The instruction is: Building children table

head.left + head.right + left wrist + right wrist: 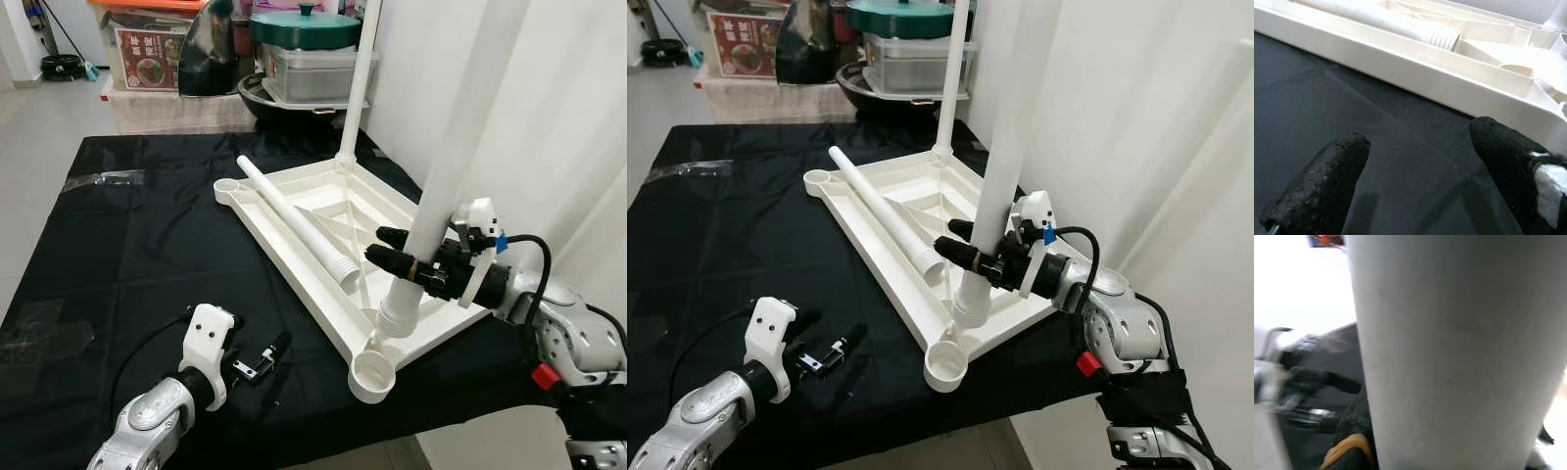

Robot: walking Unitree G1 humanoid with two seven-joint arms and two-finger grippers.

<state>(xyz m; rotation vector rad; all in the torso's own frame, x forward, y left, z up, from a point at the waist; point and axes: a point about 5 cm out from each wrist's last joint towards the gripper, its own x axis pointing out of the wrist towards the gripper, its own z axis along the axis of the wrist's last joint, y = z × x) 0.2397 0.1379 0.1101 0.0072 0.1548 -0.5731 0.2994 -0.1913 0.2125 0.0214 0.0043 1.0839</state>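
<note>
Nearest me, my left gripper (263, 359) idles spread on the cloth beside the upturned tabletop (294, 211); my right gripper (407, 257) clamps the upright leg (443, 166), its long axis vertical over the near corner socket (397, 318).

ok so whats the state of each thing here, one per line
tabletop: upside down on the black cloth
near leg: upright over its corner socket
far leg: upright in its socket
loose leg: lying on the tabletop
right pincer: shut on near leg
left pincer: open, empty
</note>
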